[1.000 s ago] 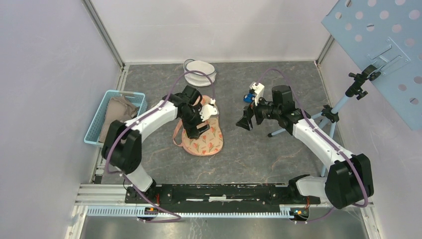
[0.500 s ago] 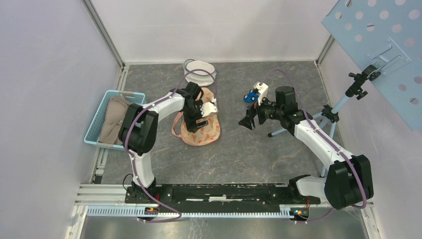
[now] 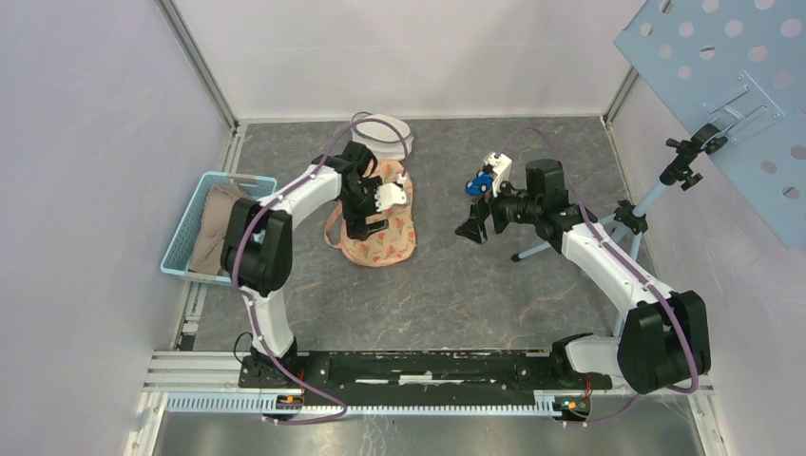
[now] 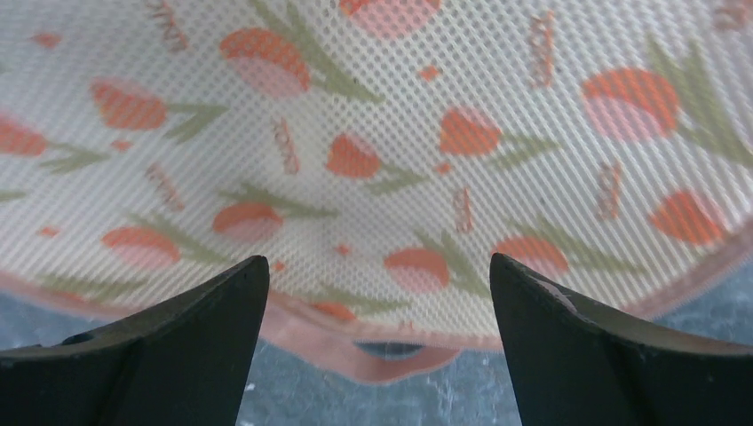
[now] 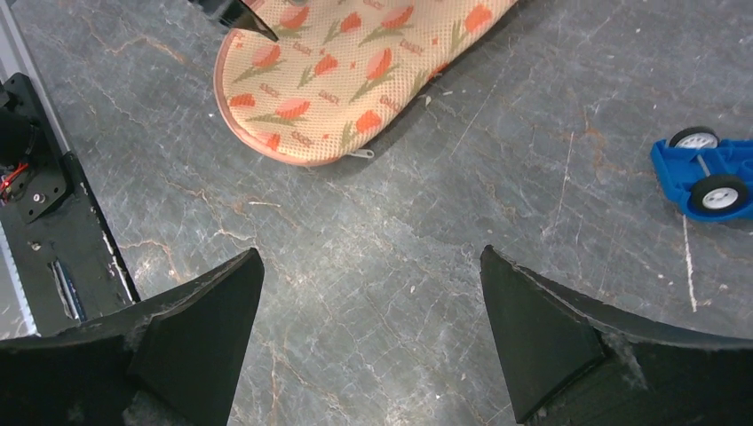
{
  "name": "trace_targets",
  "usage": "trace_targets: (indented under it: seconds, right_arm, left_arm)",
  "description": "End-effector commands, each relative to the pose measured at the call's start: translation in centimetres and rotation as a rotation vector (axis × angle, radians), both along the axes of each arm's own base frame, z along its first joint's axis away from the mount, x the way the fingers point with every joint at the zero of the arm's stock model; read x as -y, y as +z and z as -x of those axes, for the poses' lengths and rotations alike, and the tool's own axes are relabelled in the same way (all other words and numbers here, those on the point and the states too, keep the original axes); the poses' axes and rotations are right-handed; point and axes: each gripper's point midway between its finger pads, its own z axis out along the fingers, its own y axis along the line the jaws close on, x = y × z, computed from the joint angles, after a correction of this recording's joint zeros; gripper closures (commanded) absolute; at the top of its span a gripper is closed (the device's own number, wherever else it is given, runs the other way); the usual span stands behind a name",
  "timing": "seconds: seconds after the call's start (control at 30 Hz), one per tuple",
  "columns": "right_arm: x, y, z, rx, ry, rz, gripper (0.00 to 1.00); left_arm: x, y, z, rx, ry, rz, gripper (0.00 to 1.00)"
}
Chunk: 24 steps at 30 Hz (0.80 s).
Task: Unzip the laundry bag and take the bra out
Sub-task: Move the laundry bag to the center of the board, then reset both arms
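**Grey marbled tabletop: bag appears zipped, bra not yet out**

Grey stone-patterned table surface fills the white-walled cell, and the work sits left of centre.

The left gripper [image 4: 373, 266] hangs with its fingers spread wide and nothing between them, directly over the left side of the tulip-print mesh laundry bag [image 4: 373, 133]. Whether the fingertips touch the mesh cannot be told. Just below them, a small pink loop [image 4: 382, 359] sticks out from the bag's pink trim.

The bag lies flat on the table, and its rim looks closed all the way round. A small pale zipper pull [image 5: 362, 153] sits at the edge facing the right arm. No bra shows anywhere outside the bag, so it is presumably inside.

The right gripper [image 5: 371, 256] is also spread wide and empty. It is held above bare table, well apart from the bag, with a blue toy car [image 5: 706, 173] off to one side.

Farther out, a light blue basket [image 3: 185, 237] holding tan cloth stands at the table's left edge.

As a judgement, neither step is done. The zip remains to be found, gripped and run open, and then the bra must be drawn out.
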Motion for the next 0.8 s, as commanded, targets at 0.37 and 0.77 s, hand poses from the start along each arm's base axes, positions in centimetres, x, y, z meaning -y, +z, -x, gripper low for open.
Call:
trace_targets:
  seconds: [0.37,0.77]
  right_arm:
    - [1.0,9.0,-2.6,0.202,0.032,0.083,0.02]
    - [5.7,6.8,-2.4,0.167,-0.096,0.074,0.02]
  left_arm:
    - [-1.4,21.5,3.4,0.148,0.235,0.361,0.00]
    - [-7.2,22.5,7.1,-0.036,0.839,0.601,0.00]
